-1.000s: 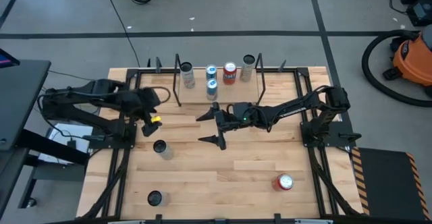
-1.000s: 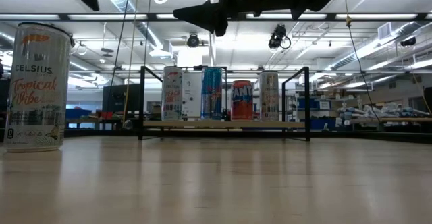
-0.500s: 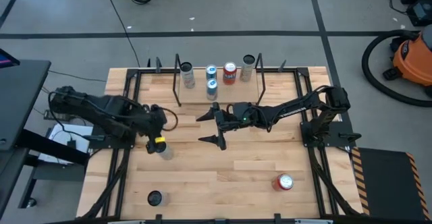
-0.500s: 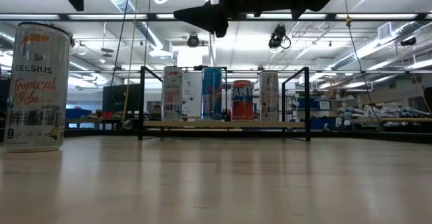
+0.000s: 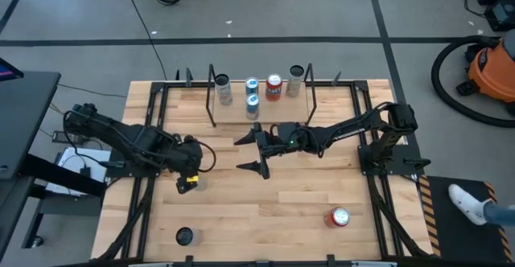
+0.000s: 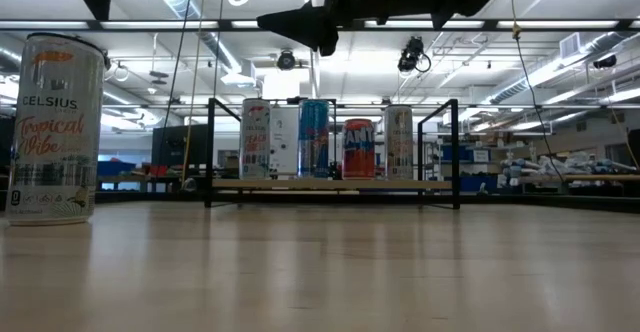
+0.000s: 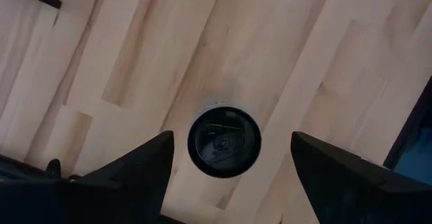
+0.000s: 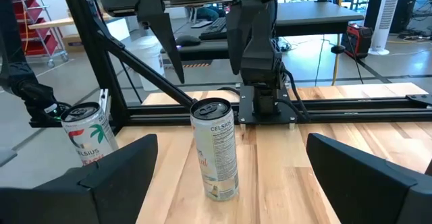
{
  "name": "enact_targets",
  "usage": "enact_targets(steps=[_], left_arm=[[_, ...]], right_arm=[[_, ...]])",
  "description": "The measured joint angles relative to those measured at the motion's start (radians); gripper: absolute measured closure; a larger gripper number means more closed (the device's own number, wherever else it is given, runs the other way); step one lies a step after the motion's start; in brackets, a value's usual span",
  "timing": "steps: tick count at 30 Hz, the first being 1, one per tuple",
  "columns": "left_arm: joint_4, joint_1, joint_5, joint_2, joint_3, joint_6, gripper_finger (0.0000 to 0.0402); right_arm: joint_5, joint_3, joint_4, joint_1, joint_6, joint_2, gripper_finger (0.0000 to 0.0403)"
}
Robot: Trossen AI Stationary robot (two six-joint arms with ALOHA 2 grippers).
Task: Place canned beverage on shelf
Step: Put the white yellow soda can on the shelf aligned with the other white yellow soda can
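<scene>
Since a second ago your left gripper has swung from near the shelf down over the can at bench left-middle; right arm unchanged. Left fingers spread wide, straddling that can from above, not touching it, nothing held. Your right gripper hovers mid-bench in front of the shelf, fingers fully released, empty. Readable text: the near can in the low view says "CELSIUS Tropical Vibe"; the can in the right wrist view also reads CELSIUS. Count: five cans on the shelf, including one red and two blue; three off it on the bench, the one under the left gripper, one at front left, one red at front right
</scene>
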Motion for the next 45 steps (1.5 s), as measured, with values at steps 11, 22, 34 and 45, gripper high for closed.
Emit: enact_targets(steps=[11, 22, 34, 45], left_arm=[[-0.075, -0.001, -0.037, 0.012, 0.000, -0.072, 0.0102], [-0.032, -0.023, -0.041, 0.016, 0.000, -0.115, 0.0102], [-0.022, -0.065, -0.041, 0.097, 0.000, -0.021, 0.0102], [-0.012, 0.003, -0.022, 0.054, -0.143, 0.037, 0.0102]], right_arm=[[0.005, 0.000, 0.000, 0.028, 0.000, 0.000, 0.0014], [0.007, 0.000, 0.000, 0.041, 0.000, 0.000, 0.0014], [0.007, 0.000, 0.000, 0.043, 0.000, 0.000, 0.0014], [0.008, 0.000, -0.002, 0.071, -0.010, 0.000, 0.0014]])
